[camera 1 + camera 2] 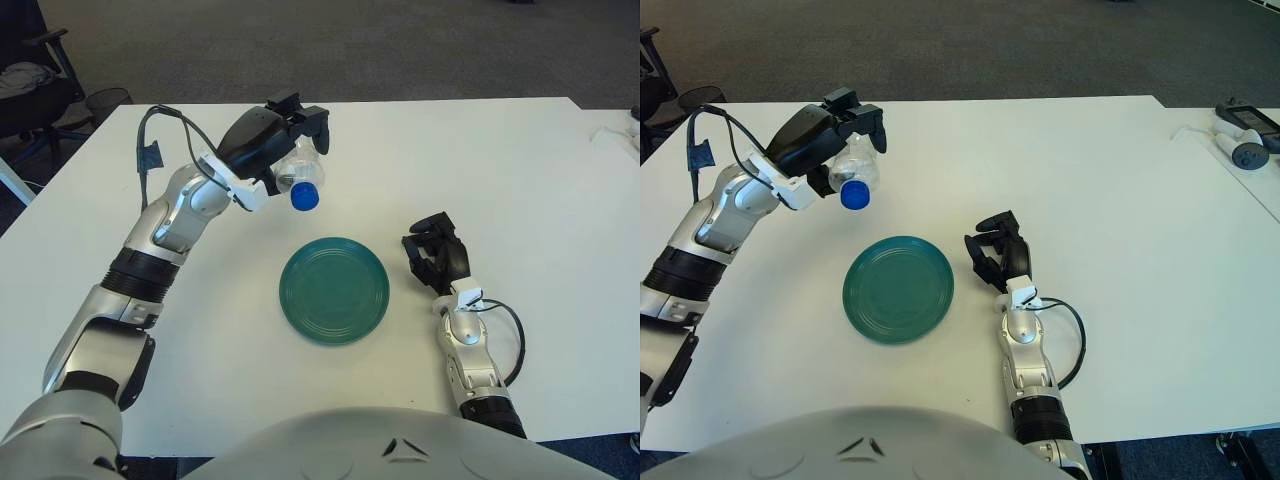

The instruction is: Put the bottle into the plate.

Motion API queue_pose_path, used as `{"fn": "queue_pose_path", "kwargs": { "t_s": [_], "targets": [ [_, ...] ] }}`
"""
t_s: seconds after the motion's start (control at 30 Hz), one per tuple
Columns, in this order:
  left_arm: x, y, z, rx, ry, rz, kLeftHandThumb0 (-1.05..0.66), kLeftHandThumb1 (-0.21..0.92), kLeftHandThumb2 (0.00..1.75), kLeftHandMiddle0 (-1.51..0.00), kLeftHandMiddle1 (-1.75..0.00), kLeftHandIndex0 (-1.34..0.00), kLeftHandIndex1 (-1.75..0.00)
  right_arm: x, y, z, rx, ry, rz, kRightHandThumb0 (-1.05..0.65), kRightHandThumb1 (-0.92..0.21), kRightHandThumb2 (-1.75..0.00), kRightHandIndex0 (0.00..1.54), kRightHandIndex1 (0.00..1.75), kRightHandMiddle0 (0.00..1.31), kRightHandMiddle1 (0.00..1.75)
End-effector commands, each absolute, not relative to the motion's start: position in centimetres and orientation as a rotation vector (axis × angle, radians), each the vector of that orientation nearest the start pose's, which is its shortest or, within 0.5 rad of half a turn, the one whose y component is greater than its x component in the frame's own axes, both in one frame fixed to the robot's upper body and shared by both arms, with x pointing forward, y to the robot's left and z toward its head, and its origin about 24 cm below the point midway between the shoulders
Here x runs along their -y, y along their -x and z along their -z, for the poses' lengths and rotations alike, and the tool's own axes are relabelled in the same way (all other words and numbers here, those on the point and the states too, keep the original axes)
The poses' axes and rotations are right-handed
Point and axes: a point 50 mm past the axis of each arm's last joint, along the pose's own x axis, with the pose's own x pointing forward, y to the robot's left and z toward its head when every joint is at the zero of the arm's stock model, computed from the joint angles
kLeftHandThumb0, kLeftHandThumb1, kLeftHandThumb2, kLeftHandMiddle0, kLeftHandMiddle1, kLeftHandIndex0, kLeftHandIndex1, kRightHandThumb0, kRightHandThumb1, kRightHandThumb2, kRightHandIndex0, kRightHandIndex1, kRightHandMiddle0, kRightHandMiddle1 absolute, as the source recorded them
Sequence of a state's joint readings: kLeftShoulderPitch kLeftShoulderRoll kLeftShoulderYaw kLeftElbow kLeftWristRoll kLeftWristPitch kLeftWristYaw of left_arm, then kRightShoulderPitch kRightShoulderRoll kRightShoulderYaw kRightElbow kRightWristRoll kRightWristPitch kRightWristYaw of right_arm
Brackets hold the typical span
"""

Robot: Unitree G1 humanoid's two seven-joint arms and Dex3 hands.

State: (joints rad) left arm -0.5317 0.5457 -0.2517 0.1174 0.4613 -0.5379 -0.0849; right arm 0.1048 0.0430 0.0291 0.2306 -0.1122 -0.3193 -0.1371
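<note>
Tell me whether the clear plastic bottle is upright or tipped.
Tipped: the clear plastic bottle lies sideways in the left robot hand, blue cap toward the camera.

The light is bright and even, like soft light from lamps up above. The big white table (480, 160) looks very bright but not shiny, with no hot glare spots. Shadows are pale and fuzzy. The round green plate (334, 290) has only a thin dark edge under it and a faint shine on its ridges. The grey carpet floor (350, 45) at the top looks darker than the table. The pale rounded robot body (380, 445) at the bottom edge is blurry, too close to be sharp. Table edges look straight, hardly bent.
</note>
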Motion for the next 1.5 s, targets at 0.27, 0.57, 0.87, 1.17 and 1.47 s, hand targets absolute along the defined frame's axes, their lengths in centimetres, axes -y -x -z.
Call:
{"fn": "queue_pose_path", "kwargs": {
  "t_s": [0.27,0.57,0.87,1.17,1.47],
  "targets": [
    [-10.3,-27.5,-17.0,0.990,-1.017,0.674,0.00,0.21,1.45,-0.68,-1.73,-0.48,-1.75,14.9,-19.5,4.9,-0.292,0.078,0.127,0.00,-0.92,-0.37,0.38,1.33,0.28,1.69],
    [-8.8,-26.7,-15.1,1.051,-1.054,0.774,0.00,0.26,1.39,-0.63,-1.74,-0.45,-1.75,14.9,-19.6,4.9,-0.291,0.077,0.134,0.00,-0.92,-0.38,0.36,1.35,0.27,1.69],
    [-8.1,-25.6,-11.4,1.026,-1.102,0.857,0.00,0.30,1.34,-0.60,-1.75,-0.41,-1.75,15.1,-19.5,4.8,-0.281,0.108,0.162,0.00,-0.92,-0.38,0.34,1.39,0.28,1.67],
    [-8.3,-25.7,-10.3,1.045,-1.198,0.861,0.00,0.32,1.33,-0.60,-1.74,-0.40,-1.75,15.2,-19.6,5.1,-0.286,0.108,0.166,0.00,-0.91,-0.39,0.36,1.40,0.28,1.65],
    [-7.7,-26.2,-8.6,1.087,-1.234,0.829,0.00,0.29,1.36,-0.62,-1.75,-0.41,-1.75,15.2,-19.6,5.2,-0.292,0.087,0.165,0.00,-0.90,-0.39,0.39,1.36,0.30,1.65]
  ]
}}
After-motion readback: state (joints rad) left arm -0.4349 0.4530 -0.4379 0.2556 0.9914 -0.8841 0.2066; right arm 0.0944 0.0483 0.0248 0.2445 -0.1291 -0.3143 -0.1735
